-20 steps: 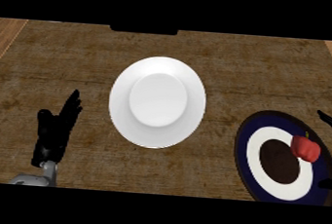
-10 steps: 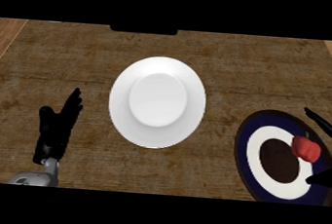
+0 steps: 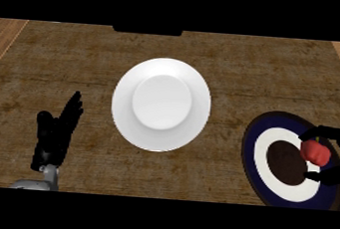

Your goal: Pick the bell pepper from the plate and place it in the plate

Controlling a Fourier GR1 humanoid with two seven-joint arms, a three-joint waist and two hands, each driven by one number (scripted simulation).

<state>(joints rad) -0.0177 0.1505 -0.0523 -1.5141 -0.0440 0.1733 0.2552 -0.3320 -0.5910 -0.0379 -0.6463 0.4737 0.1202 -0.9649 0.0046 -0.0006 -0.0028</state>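
A red bell pepper (image 3: 315, 153) lies on the navy, white and brown plate (image 3: 261, 170) at the lower right. My right hand (image 3: 338, 157) comes in from the right edge, its fingers arching over the pepper's top and its thumb below it, curling round it. A plain white plate (image 3: 161, 104) sits in the middle of the wooden counter. My left hand (image 3: 55, 134) rests open at the lower left, fingers pointing up, apart from both plates.
Light wooden strips (image 3: 1, 40) border the dark counter on the left and right. A dark object (image 3: 147, 30) sits at the far edge, top centre.
My right hand has moved leftward over the dark plate and its fingers have curled in around the bell pepper. The left hand and both plates have stayed put.
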